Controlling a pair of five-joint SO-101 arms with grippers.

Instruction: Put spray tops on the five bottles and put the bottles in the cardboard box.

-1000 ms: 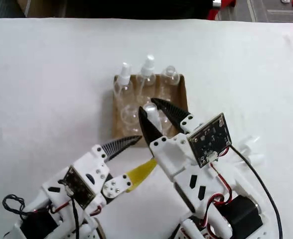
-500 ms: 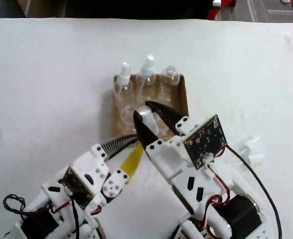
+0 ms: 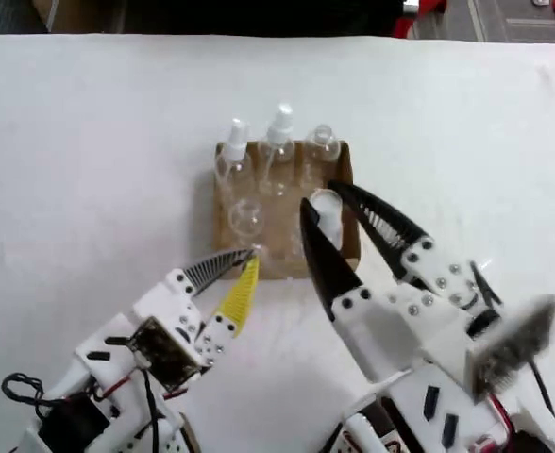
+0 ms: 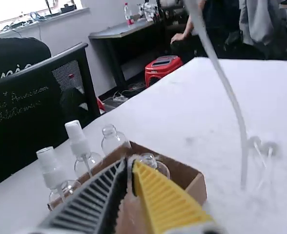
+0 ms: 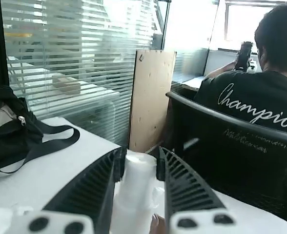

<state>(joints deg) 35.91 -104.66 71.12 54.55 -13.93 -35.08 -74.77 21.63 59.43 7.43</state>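
- The white table [image 3: 89,142] is taking up the high view, with everything gathered around its middle and its 6 o'clock side.
- The right gripper [image 3: 323,196] is sitting at the table's 5 o'clock side and pointing toward 11 o'clock. Its black fingers are pinching a white spray top [image 3: 327,209] near their tips. The right wrist view is showing the top touching both fingers.
- The left gripper [image 3: 251,255] is sitting at 7 o'clock and pointing toward 1 o'clock. Its black finger and yellow finger are drawn together, with only a sliver between them. The tips are meeting at the 7 o'clock edge of the cardboard box [image 3: 277,241]. I cannot tell whether they are gripping the cardboard.
- The cardboard box is lying open near the table's centre, between the two grippers' tips.
- Three clear bottles are standing in a row along the box's 12 o'clock side. The bottle at 11 o'clock [image 3: 235,156] and the middle bottle [image 3: 279,146] are wearing spray tops. The bottle at 1 o'clock [image 3: 322,151] is standing with a bare neck.
- A fourth bottle [image 3: 247,217] is standing uncapped at the box's 9 o'clock side, just beyond the left gripper's tips.
- The held spray top is hanging over the box's 3 o'clock side, and its dip tube [image 4: 231,97] is trailing downward.
- Loose spray tops [image 4: 260,146] are lying on the table at 4 o'clock from the box.
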